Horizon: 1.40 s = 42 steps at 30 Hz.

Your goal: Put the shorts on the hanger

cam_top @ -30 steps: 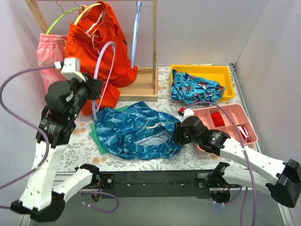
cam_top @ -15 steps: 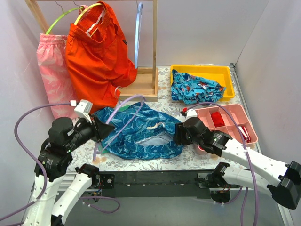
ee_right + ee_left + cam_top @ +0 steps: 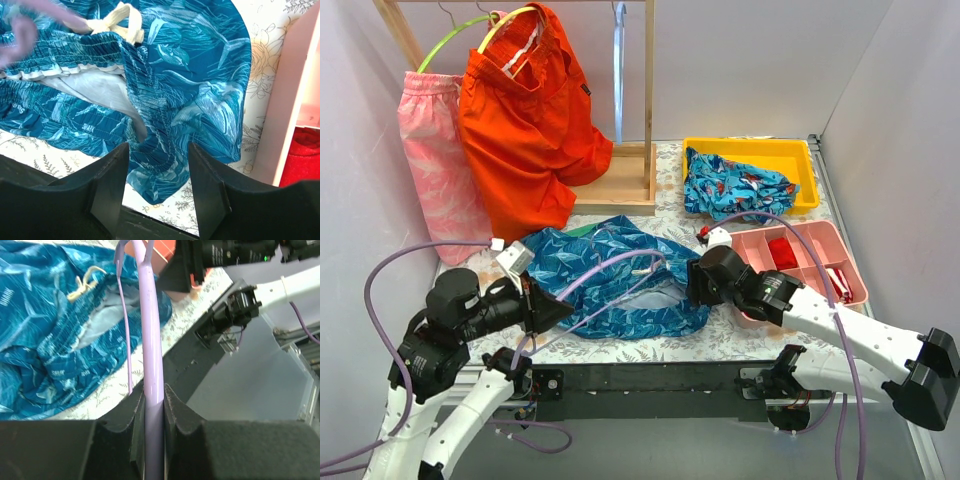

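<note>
While above the shorts (image 3: 45, 330), the hanger (image 3: 152, 340) tight in left claw (image 3: 154, 396).

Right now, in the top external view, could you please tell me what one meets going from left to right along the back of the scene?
pink garment → orange shorts → light-blue hanger → blue garment with red specks

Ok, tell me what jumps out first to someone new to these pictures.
The bright orange shorts on the wooden rack at back left grab the eye first. Next, the teal leaf-print shorts lie spread at centre, with the left gripper clamped on the lavender hanger over them.
</note>
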### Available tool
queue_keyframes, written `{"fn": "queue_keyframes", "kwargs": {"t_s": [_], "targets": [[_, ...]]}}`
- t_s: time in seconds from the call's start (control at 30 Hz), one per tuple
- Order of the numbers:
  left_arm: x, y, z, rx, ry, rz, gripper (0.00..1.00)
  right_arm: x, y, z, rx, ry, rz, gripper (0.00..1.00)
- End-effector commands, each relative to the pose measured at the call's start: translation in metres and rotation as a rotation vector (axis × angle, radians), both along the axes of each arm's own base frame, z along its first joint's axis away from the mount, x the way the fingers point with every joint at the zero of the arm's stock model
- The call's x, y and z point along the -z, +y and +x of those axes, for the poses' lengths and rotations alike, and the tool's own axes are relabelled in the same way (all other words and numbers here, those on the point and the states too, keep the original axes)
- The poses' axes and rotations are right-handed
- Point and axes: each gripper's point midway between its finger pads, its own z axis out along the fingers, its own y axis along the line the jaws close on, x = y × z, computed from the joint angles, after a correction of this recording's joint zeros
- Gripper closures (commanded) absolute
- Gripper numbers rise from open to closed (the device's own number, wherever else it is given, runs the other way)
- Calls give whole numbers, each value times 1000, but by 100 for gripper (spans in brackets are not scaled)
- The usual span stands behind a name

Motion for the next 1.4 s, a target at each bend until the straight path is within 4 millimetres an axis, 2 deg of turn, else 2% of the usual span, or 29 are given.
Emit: {"fn": "queue_keyframes", "kwargs": {"t_s": [0.0,0.1,0.23,0.3,0.33,0.47,0.53,0.63,0.77,0.87,0.9,0.93,0.97,1.0,1.1,1.13,1.17,1.2,1.23,1.27,1.33,1.37], "targets": [[-4,-4,-15,79,3,4,100,-18,9,12,13,-49,15,42],[-2,-10,-19,126,35,10,100,-15,10,13,14,-47,4,48],[1,-15,-17,155,73,40,100,-13,12,16,17,-46,-7,65],[4,-18,-14,160,91,55,100,-11,12,16,19,-43,-14,70],[4,-19,-13,163,97,60,100,-12,12,18,20,-48,-13,77],[3,-27,-3,174,114,76,100,-19,14,20,18,-65,-6,93],[0,-28,6,156,101,85,100,-25,15,21,6,-79,-3,99],[-5,-35,14,174,92,85,100,-38,18,23,-13,-105,-1,99],[-18,-45,26,194,53,74,100,-63,23,29,-30,-158,15,99],[-20,-47,29,211,29,79,100,-78,26,39,-48,-218,-3,99],[-22,-48,31,214,17,80,100,-94,33,45,-54,-250,22,99],[-22,-48,30,222,11,80,100,-103,36,48,-78,-279,15,99],[-24,-49,31,230,-9,79,100,-107,42,51,-98,-289,18,99],[-26,-50,30,241,-23,70,100,-131,52,57,-113,-340,58,99],[-37,-52,26,265,-84,32,100,-152,74,65,-193,-381,62,99],[-40,-51,26,260,-102,25,100,-177,82,67,-211,-409,95,99],[-46,-50,27,253,-141,10,100,-176,95,70,-240,-392,95,99],[-49,-49,28,235,-157,1,100,-183,102,70,-257,-392,112,99],[-48,-48,33,206,-169,2,100,-208,111,72,-272,-423,162,99],[-56,-47,34,197,-207,-17,100,-208,124,70,-315,-406,184,99],[-55,-44,44,125,-218,-27,100,-224,136,68,-350,-411,228,99],[-62,-43,49,100,-252,-48,100,-237,146,66,-378,-412,257,99]]}}
